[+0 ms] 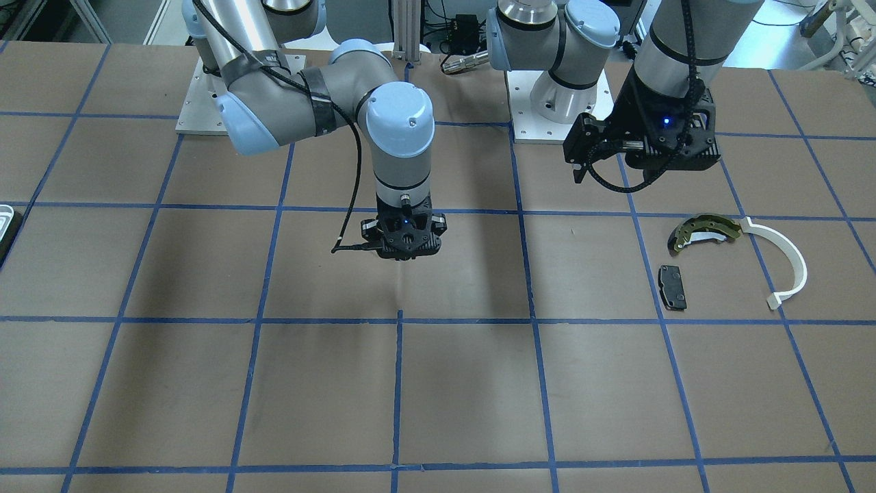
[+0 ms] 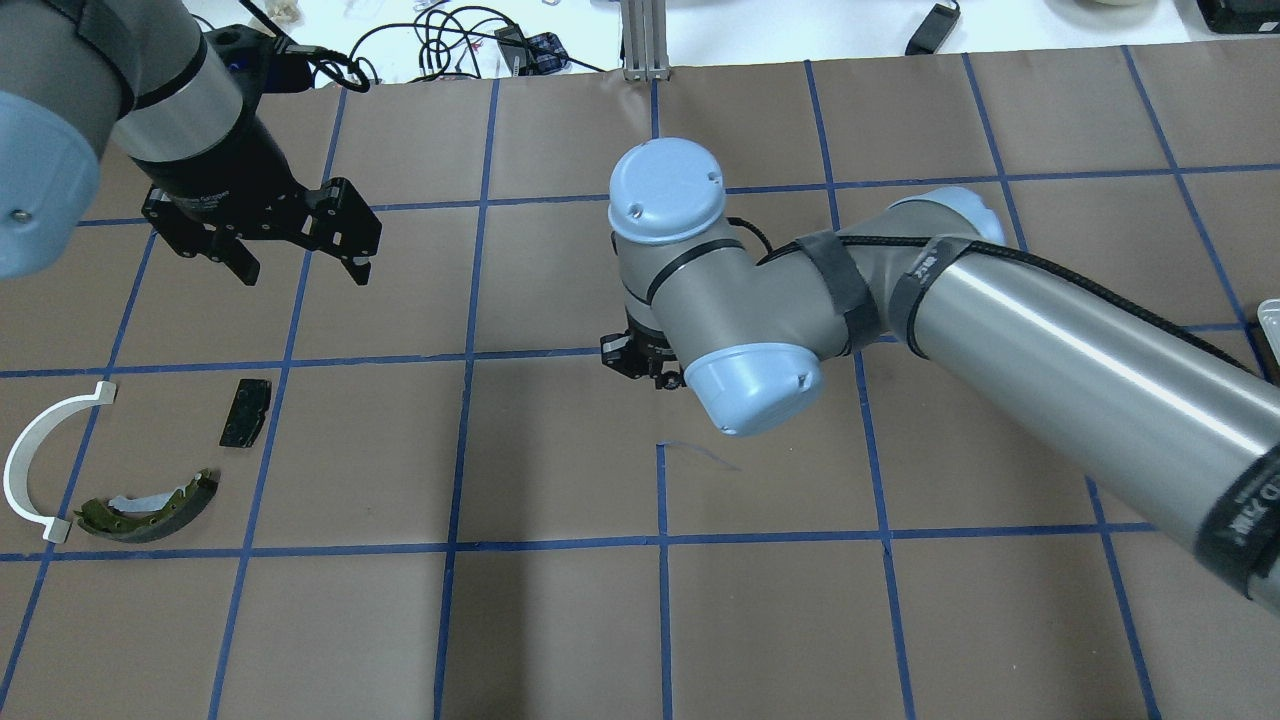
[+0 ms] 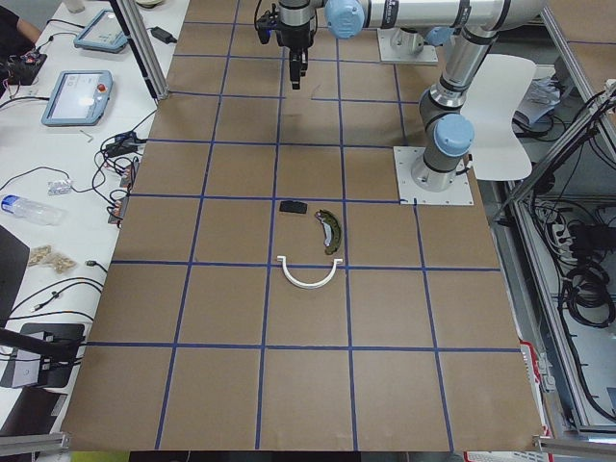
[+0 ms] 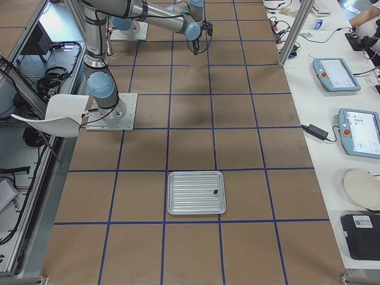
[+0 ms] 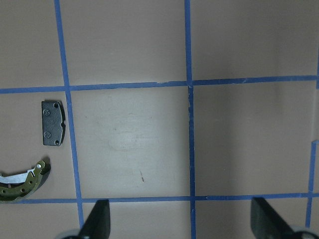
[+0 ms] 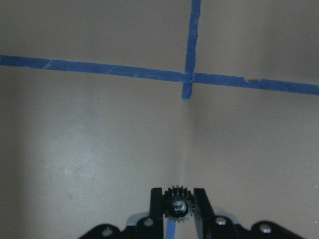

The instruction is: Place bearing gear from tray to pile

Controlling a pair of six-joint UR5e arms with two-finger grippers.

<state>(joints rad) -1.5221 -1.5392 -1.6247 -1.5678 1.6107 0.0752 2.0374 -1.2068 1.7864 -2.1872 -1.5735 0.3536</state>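
Bench (image 1: 205, 390): brown cover, blue tape grid. Right arm (image 2: 1050, 340) stretched over bench middle. Tray (image 4: 190, 199) sits at bench's right end, well apart from that arm's tip. Left pincer (image 2: 300, 262) spread wide, nothing in it, hovering near pile (image 3: 330, 231). Right pincer (image 6: 174, 205) points down above bench, pinching gear (image 6: 175, 208). Pile: white half-ring (image 1: 787, 263), olive brake shoe (image 1: 705, 231) just beside its end, black pad (image 1: 672, 287) near. Gear well apart from both tray and pile.

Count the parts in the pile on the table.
3: olive brake shoe, white half-ring strip beside it, black brake pad apart from both. None seems hidden.
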